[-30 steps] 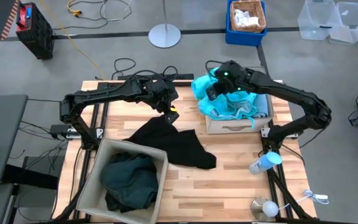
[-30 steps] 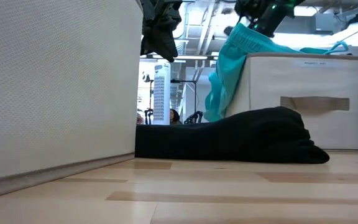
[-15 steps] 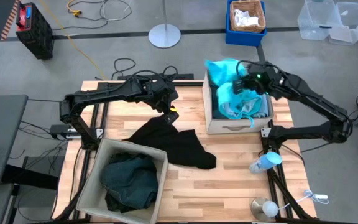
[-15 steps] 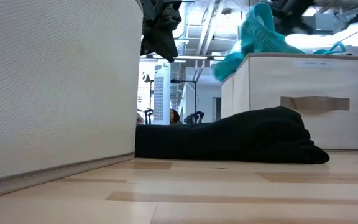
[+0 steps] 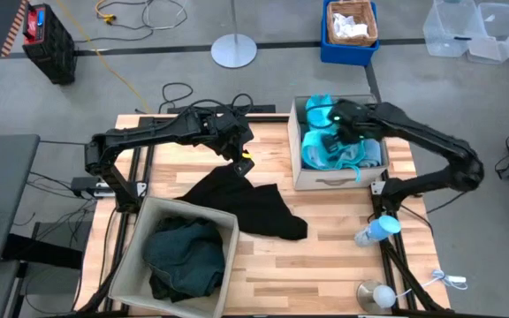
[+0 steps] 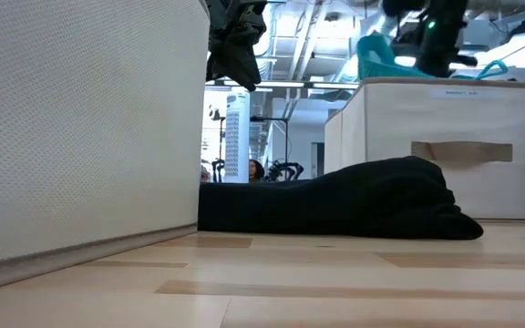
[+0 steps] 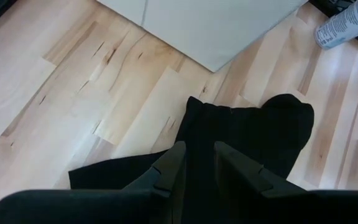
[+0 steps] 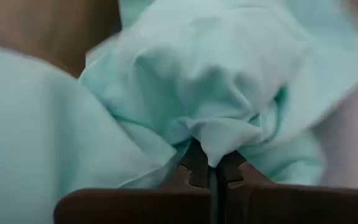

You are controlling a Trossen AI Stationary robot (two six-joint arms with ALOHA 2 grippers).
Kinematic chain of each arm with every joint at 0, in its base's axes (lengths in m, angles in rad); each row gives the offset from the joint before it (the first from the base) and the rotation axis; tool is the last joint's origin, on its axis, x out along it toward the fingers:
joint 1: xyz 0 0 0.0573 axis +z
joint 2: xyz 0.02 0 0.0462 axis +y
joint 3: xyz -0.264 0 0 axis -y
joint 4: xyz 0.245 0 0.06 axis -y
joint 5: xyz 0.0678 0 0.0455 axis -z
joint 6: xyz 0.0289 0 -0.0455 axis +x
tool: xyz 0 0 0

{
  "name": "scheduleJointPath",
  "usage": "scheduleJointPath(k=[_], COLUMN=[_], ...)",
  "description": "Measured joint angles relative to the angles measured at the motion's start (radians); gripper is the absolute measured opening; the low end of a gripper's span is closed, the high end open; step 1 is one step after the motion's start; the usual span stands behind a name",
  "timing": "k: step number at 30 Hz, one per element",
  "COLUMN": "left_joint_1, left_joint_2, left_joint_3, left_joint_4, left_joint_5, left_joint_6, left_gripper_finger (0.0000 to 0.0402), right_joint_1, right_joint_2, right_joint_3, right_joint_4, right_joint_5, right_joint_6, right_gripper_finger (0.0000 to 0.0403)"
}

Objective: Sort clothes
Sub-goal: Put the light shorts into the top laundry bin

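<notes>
Landmark: small beige fabric bin with a handle (image 5: 330, 181), sitting at the table's far right part.
Right gripper (image 5: 338, 124): hovering over this bin, fingers (image 8: 196, 165) pinching shut on a fold of the bright turquoise soft garment (image 5: 325, 146).
Turquoise garment: lying bunched inside the bin, a peak showing above its rim in the low view (image 6: 381, 53).
Pale dusty-blue folded garment (image 5: 376, 152): lying in the same bin, at its right side, beside the turquoise one.
Left gripper (image 5: 237, 146): hanging left of the bin, over the wooden table (image 5: 343, 256); fingers (image 7: 169, 165) part open and empty, well above the black soft garment (image 5: 246, 203).
Black garment: trailing on the table, just in front and left of the bin.
Dark green crumpled garment (image 5: 182, 256): resting in a large beige fabric bin (image 5: 148, 212), well left and in front of the small bin.
</notes>
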Motion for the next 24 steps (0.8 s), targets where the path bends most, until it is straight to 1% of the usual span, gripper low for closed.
scheduleJointPath(k=[2,5,10,13,19,24], left_joint_1=[0.000,0.000,0.000,0.000,0.000,0.000], left_joint_2=[0.000,0.000,0.000,0.000,0.000,0.000], left_joint_3=[0.000,0.000,0.000,0.000,0.000,0.000], left_joint_4=[0.000,0.000,0.000,0.000,-0.002,-0.002], left_joint_5=[0.000,0.000,0.000,0.000,0.000,0.000], left_joint_6=[0.000,-0.001,-0.002,-0.002,-0.006,-0.007], left_gripper_finger=[0.0080,0.0080,0.0080,0.0080,0.0080,0.0080], right_joint_1=[0.001,0.000,-0.004,-0.004,-0.007,0.009], right_joint_2=[0.062,0.160,0.303,0.377,0.495,0.547], right_joint_3=[0.000,0.000,0.000,0.000,0.001,0.002], right_joint_4=[-0.031,-0.052,0.034,0.059,0.078,0.114], right_joint_5=[-0.038,-0.045,-0.091,-0.099,-0.101,-0.105], right_joint_6=[-0.004,-0.008,-0.056,-0.060,-0.107,-0.112], right_gripper_finger=[0.0002,0.0002,0.0002,0.0002,0.0002,0.0005])
